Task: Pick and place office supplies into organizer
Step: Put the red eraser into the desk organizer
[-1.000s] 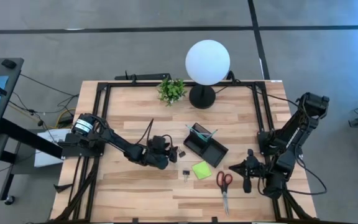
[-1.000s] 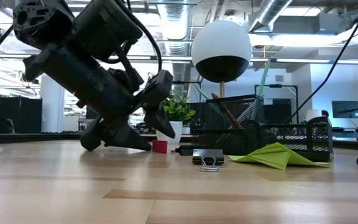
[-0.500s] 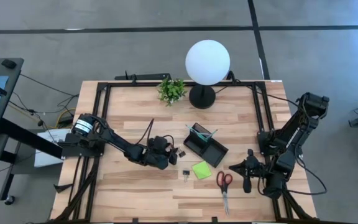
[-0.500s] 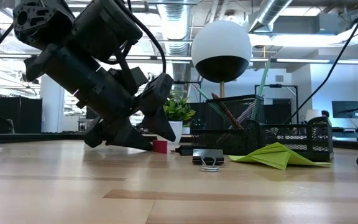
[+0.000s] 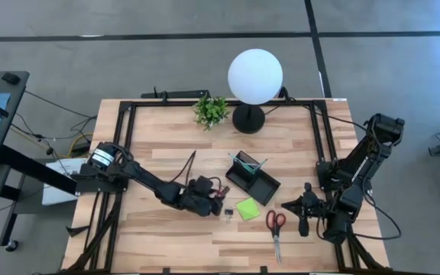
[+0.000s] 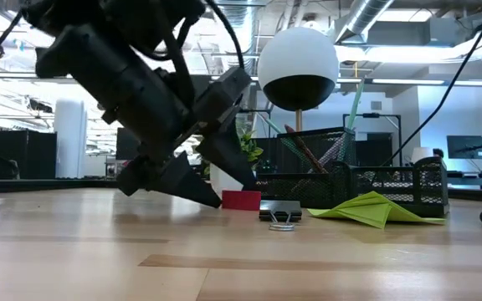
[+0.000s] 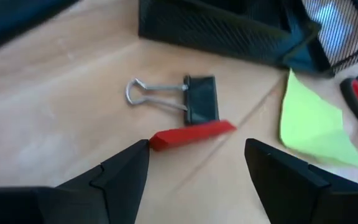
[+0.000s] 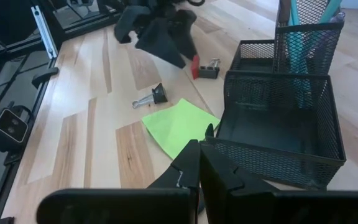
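My left gripper (image 5: 220, 198) is open and low over the table, just left of the black mesh organizer (image 5: 252, 176). A small red piece (image 7: 191, 134) lies on the wood between its fingers (image 6: 234, 191), next to a black binder clip (image 7: 201, 99). The lime-green sticky pad (image 5: 247, 208) lies flat beside the organizer. The red-handled scissors (image 5: 275, 228) lie near the front edge. Teal and dark pens (image 8: 303, 56) stand in the organizer's taller back section. My right gripper (image 5: 287, 205) is shut and empty, resting right of the scissors. My left gripper touches one end of the small red piece (image 7: 155, 140) with the tip of one finger (image 7: 143, 148); the other finger stands clear of it. The fingers slant down from the table's left side. The piece lies flat on the table.
A second binder clip (image 5: 228, 214) lies near the pad. A white globe lamp (image 5: 255, 75) and a small potted plant (image 5: 211, 111) stand at the far edge. Bare wood lies at the table's left and near sides.
My left gripper has gone toward the table's right and near edges. The red piece has slid along the table with it and now lies right beside the binder clip.
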Available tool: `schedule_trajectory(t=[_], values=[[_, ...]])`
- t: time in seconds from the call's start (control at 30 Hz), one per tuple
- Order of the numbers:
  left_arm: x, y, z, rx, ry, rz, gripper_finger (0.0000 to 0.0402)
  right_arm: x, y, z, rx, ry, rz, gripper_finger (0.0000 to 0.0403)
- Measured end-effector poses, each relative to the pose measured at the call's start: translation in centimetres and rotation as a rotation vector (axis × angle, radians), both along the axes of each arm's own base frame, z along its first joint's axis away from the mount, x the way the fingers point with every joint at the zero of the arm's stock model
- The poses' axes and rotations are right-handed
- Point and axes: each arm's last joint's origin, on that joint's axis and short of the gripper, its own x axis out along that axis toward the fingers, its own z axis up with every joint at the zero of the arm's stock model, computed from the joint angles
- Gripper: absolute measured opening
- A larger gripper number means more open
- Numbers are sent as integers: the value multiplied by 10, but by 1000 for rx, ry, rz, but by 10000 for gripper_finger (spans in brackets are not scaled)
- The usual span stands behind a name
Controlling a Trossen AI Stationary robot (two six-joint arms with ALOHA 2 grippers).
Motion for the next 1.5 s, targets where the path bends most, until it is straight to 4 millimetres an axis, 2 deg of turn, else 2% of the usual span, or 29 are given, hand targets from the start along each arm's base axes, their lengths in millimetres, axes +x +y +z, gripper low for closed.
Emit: schedule_trajectory(t=[0.27, 0.43, 0.57, 0.7, 0.97, 1.27, 1.5], values=[[0, -27, 13, 73, 90, -112, 261, 0, 0, 0, 1, 0, 0, 0], [-3, -36, 20, 266, 132, -145, 261, 0, 0, 0, 1, 0, 0, 0], [-1, -29, 20, 316, 142, -116, 261, 0, 0, 0, 1, 0, 0, 0], [4, -16, 18, 348, 224, -242, 261, 0, 0, 0, 1, 0, 0, 0], [15, 9, 18, 413, 299, -387, 261, 0, 0, 0, 17, 2, -3, 0], [15, 12, 17, 462, 327, -439, 261, 0, 0, 0, -15, 16, 16, 0], [15, 11, 17, 449, 326, -452, 261, 0, 0, 0, 30, 8, -5, 0]])
